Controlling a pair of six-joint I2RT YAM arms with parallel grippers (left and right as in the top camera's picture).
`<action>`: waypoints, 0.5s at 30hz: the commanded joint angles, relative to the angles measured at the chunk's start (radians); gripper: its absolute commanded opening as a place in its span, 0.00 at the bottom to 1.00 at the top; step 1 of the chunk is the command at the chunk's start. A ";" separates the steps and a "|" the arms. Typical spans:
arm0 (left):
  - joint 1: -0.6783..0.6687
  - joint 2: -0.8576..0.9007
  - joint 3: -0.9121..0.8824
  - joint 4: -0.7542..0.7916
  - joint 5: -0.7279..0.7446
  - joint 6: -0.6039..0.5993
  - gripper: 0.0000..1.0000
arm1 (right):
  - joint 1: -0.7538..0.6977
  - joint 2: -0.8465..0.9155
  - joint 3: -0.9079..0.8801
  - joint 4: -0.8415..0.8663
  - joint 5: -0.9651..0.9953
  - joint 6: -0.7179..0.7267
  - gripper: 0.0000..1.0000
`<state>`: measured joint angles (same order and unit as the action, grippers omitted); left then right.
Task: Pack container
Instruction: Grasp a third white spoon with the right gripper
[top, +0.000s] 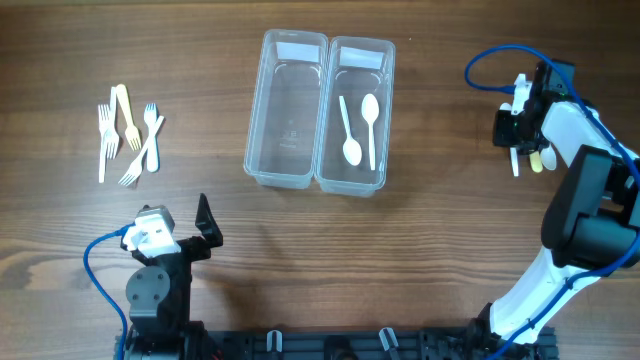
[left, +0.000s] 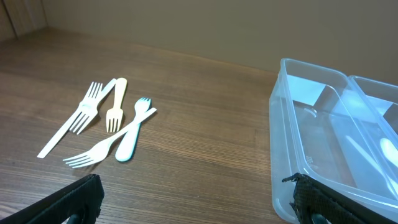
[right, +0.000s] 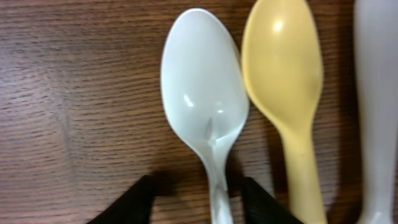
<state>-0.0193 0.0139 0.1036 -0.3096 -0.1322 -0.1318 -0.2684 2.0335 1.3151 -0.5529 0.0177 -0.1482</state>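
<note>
Two clear containers stand side by side at the table's middle: the left one (top: 262, 120) is empty, the right one (top: 388, 110) holds two white spoons (top: 352, 135). Several plastic forks (top: 128, 135) lie at the far left; they also show in the left wrist view (left: 106, 127). My left gripper (left: 199, 196) is open and empty, raised near the front of the left container (left: 292, 155). My right gripper (right: 202, 199) is open, its fingers on either side of the handle of a white spoon (right: 202, 106) lying on the table, with small gaps showing. A yellow spoon (right: 283, 68) lies beside it.
Another white utensil (right: 379, 93) lies at the right edge of the right wrist view. In the overhead view the right gripper (top: 525, 145) is at the far right of the table, with a blue cable looping above it.
</note>
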 joint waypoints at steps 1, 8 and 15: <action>0.005 -0.007 -0.006 0.003 0.008 0.020 1.00 | 0.000 0.046 0.001 -0.017 -0.019 -0.006 0.04; 0.005 -0.007 -0.006 0.003 0.009 0.020 1.00 | 0.004 0.023 0.002 -0.046 -0.028 0.051 0.04; 0.005 -0.007 -0.006 0.003 0.009 0.020 1.00 | 0.052 -0.234 0.031 -0.085 -0.145 0.056 0.04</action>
<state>-0.0193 0.0139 0.1036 -0.3096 -0.1322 -0.1318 -0.2501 1.9694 1.3247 -0.6361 -0.0505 -0.1127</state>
